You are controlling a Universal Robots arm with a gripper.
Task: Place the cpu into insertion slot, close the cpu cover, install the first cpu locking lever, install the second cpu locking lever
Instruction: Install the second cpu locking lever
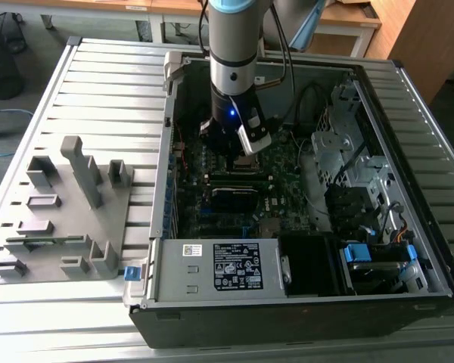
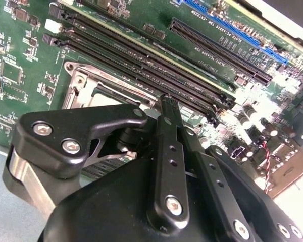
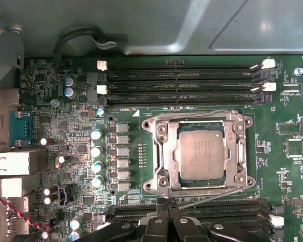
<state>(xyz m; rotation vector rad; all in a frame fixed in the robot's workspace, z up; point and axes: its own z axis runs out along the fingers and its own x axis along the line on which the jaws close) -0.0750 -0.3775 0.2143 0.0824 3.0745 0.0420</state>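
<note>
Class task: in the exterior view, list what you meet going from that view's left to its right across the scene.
Grey fixture block → robot arm's gripper over the motherboard → metal drive cage → blue clips.

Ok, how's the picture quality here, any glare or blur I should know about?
In the second wrist view, the gripper up close looks soft, and bright glare washes out the board's far corner. In the first wrist view, the cpu and its cover are evenly lit, with a pale sheen on the metal panel. In the exterior view, the case interior is dim.
</note>
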